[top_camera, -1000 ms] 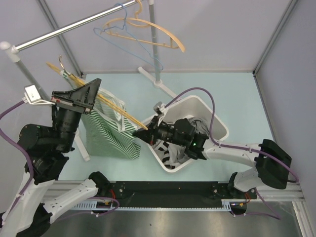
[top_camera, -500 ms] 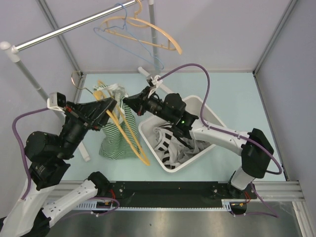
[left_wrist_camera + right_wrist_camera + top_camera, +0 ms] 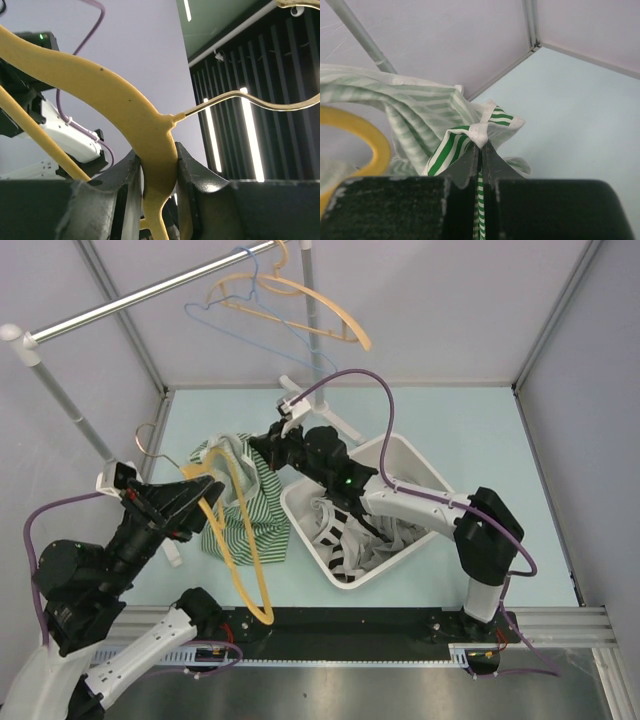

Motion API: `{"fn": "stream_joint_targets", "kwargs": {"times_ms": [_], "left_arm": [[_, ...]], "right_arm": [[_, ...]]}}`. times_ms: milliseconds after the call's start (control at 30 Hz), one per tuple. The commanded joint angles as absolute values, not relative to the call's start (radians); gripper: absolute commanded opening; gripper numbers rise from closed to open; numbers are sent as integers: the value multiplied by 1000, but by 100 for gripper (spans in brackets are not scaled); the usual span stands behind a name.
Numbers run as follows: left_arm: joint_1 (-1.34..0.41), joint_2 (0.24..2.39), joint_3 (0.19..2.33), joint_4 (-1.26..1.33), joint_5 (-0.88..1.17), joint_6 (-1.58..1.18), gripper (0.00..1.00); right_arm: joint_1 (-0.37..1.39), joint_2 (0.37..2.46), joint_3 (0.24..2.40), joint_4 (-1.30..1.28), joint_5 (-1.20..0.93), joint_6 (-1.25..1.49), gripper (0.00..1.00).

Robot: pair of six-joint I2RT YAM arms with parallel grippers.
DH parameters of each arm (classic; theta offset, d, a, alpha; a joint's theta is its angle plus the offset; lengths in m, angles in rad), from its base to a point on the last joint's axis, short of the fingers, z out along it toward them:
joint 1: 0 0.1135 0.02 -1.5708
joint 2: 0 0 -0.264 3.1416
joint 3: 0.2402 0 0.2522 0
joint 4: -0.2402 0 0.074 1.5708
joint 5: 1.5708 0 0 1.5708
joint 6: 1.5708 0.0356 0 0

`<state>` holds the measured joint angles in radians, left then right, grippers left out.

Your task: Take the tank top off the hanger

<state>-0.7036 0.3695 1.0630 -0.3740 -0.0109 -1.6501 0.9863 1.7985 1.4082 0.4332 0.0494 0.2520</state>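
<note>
The green-and-white striped tank top [image 3: 245, 515] hangs bunched over the table left of the basket. The yellow wooden hanger [image 3: 238, 550] still passes through it, one arm reaching toward the near edge. My left gripper [image 3: 192, 495] is shut on the hanger's neck [image 3: 159, 170], just below its metal hook [image 3: 250, 100]. My right gripper [image 3: 262, 447] is shut on a hem of the tank top [image 3: 482, 134] at the garment's top; the cloth runs between its closed fingers.
A white laundry basket [image 3: 432, 485] with grey and white clothes stands right of the tank top. A clothes rail [image 3: 150, 295] crosses the back left, with a wooden hanger [image 3: 300, 305] and a blue wire hanger [image 3: 215, 320] on it. The rail's white base [image 3: 325, 415] lies behind.
My left gripper has swung down toward the near side, tipping the hanger. My right gripper moved back and left with the cloth, and the top has crumpled.
</note>
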Motion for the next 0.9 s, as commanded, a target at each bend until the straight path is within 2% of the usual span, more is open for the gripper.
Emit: {"fn": "stream_joint_targets", "kwargs": {"times_ms": [0, 133, 233, 400, 500, 633, 700, 867], "left_arm": [[-698, 385, 1014, -203, 95, -1704, 0], [-696, 420, 1021, -117, 138, -1678, 0], [-696, 486, 1106, -66, 211, -1617, 0], [-696, 535, 1282, -204, 218, -1389, 0], [-696, 508, 1351, -326, 126, -1211, 0], [-696, 430, 1431, -567, -93, -985, 0], [-698, 405, 1437, -610, -196, -947, 0], [-698, 382, 1454, -672, -281, -841, 0]], "right_arm": [[1028, 1825, 1526, 439, 100, 196, 0], [1117, 1818, 1516, 448, 178, 103, 0], [1108, 1825, 1513, 427, 213, 113, 0], [1045, 1799, 1509, 417, 198, 163, 0], [1035, 1750, 1532, 410, 196, 132, 0], [1038, 1663, 1581, 387, 181, 84, 0], [1045, 1606, 1629, 349, 184, 57, 0], [1068, 1487, 1703, 301, 195, -32, 0]]}}
